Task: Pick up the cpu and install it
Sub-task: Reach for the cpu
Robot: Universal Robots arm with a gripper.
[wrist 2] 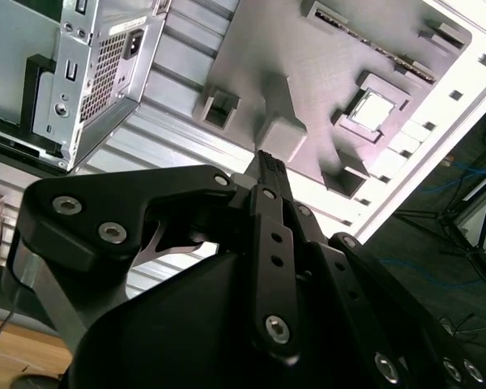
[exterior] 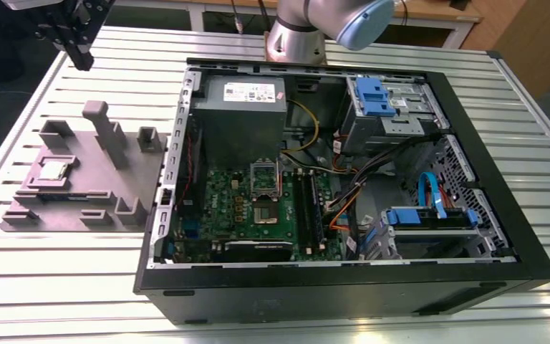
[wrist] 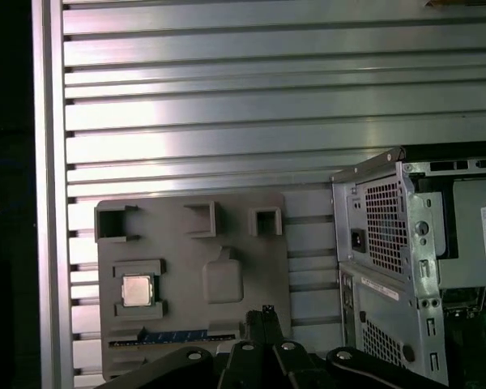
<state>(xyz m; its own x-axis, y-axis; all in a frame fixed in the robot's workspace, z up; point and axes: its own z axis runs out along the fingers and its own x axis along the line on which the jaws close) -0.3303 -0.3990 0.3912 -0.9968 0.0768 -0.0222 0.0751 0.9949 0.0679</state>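
Gripper (exterior: 81, 61) high above table (exterior: 26, 287), fingers (wrist 2: 269, 174) together, empty. cpu (exterior: 54, 169) flat in recess of grey block (exterior: 94, 193), below and well apart; square, no long axis.

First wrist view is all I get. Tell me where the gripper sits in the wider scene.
Observer: In the exterior view the gripper hangs in the air at the upper left, past the grey block that holds the cpu, touching nothing.
Operator: Describe the inside of the case.
Observer: The computer case lies on its side with its open side up. A green motherboard covers its floor toward the exterior view's left.
Operator: Locate the socket.
Observer: A silver socket frame sits near the middle of that motherboard, just below the grey power supply in the picture.
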